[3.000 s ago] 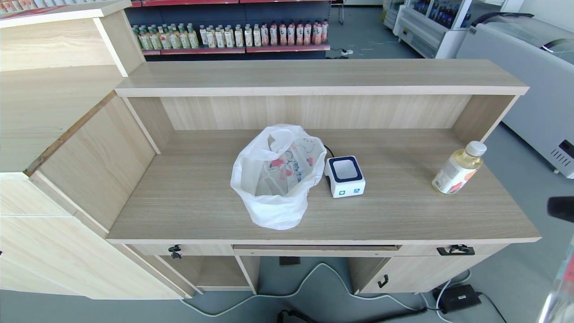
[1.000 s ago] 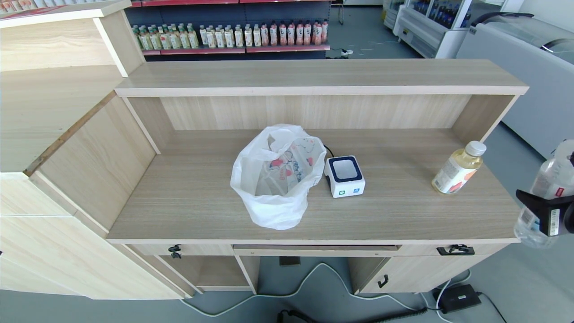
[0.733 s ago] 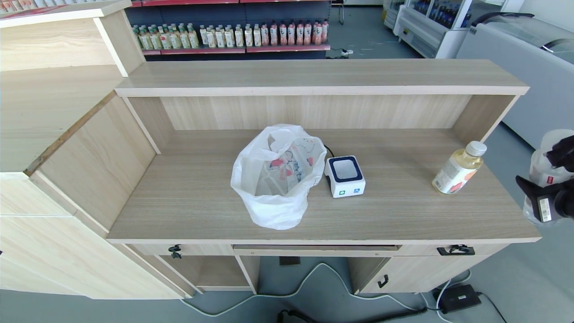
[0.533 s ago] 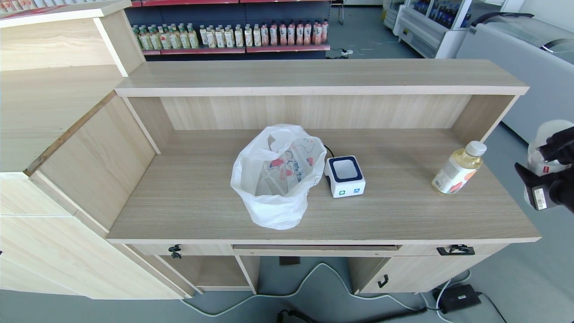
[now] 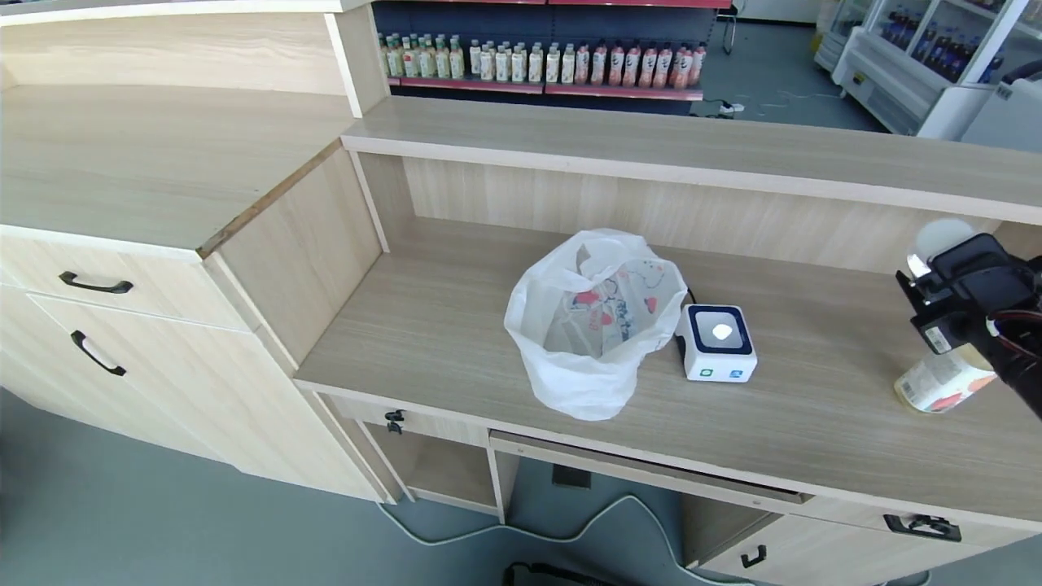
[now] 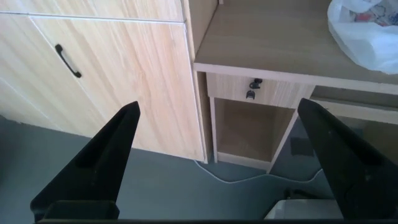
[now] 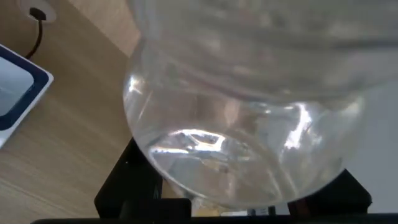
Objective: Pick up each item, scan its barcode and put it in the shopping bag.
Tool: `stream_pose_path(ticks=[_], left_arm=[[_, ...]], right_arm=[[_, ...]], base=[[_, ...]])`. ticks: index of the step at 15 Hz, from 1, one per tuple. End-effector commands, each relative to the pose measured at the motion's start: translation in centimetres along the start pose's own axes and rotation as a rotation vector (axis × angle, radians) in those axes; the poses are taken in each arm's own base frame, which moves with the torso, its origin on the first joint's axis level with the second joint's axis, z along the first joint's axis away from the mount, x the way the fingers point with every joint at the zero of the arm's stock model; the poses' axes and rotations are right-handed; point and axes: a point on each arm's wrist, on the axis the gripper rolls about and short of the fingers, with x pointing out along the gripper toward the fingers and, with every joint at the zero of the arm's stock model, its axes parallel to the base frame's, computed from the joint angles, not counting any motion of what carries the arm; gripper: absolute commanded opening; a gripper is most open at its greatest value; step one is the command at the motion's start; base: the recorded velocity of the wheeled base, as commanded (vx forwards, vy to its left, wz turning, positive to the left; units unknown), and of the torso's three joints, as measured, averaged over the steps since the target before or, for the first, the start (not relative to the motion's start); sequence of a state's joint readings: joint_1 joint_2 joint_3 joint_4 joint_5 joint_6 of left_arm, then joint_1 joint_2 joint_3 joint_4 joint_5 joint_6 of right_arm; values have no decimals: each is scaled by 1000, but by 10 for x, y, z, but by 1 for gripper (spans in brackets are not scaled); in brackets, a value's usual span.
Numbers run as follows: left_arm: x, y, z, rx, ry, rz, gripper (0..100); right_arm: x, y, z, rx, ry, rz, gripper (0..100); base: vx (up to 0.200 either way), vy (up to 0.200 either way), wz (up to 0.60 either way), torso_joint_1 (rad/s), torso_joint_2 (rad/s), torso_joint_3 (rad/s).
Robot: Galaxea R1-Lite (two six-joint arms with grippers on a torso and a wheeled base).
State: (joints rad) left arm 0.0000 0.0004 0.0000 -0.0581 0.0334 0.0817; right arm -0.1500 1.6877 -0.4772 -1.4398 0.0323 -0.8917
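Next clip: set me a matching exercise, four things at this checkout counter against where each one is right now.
Things
1. white plastic shopping bag
2. white box scanner with dark blue top
3. clear plastic bottle
4. yellow drink bottle with printed label

Places
A. held in the right gripper
B. on the wooden counter, partly behind the right gripper
C. mouth open, mid-counter
D. between the bag and the yellow bottle

Pairs: 1-C, 2-D, 3-A, 4-B
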Motion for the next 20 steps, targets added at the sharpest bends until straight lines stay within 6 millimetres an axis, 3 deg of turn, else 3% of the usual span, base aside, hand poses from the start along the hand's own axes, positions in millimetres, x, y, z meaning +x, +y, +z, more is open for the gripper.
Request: stream_pose_path(ticks=[1,5,12,20], left_arm=[[0,0,0,0,-1,0,100],[0,0,0,0,-1,0,100],[0,0,0,0,0,2,100],[0,0,0,0,-1,0,100]], right_arm=[[28,25,-17,-15,-42,60,0],[49,46,-31,-29,-172,160,0],[57,74,-54,-36,-132,241,0],[92,97,-44,-34,-305,285,0]], base=[[0,0,600,-2,2,2],[0,0,0,0,0,0],[0,0,0,0,0,0],[0,0,0,0,0,0]])
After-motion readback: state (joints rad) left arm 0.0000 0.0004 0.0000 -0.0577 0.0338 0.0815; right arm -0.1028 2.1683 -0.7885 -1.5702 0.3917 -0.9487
